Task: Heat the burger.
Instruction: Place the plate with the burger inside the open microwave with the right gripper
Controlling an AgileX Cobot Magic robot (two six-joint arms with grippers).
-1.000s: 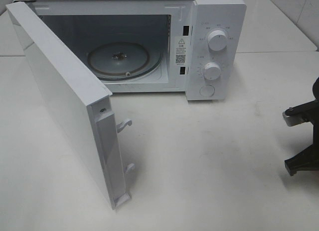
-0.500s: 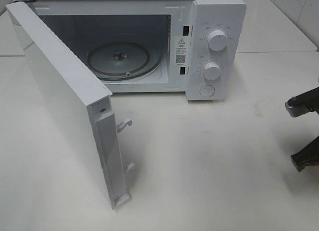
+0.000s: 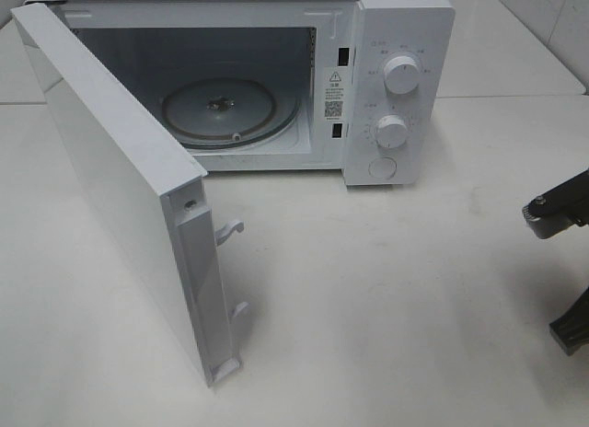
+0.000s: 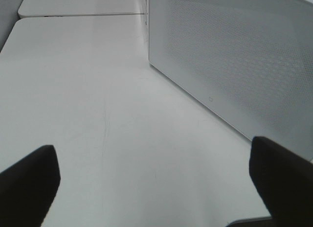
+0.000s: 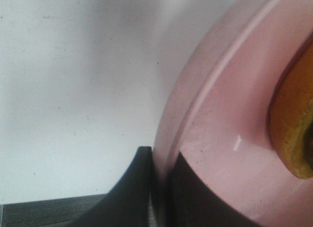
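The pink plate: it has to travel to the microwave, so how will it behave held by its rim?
The pink plate looks rigid, so it probably won't flex in the right gripper, shut on its rim. Its glossy surface may slip in that edge-only pinch. The burger on it might slide if it tilts.

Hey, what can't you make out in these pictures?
The burger: right wrist view, only a blurred golden edge, cut by the frame; outside the high view.
The pink plate: right wrist view, mostly beyond the frame; right gripper shut on its rim.
Dial markings on the microwave: high view, too small.
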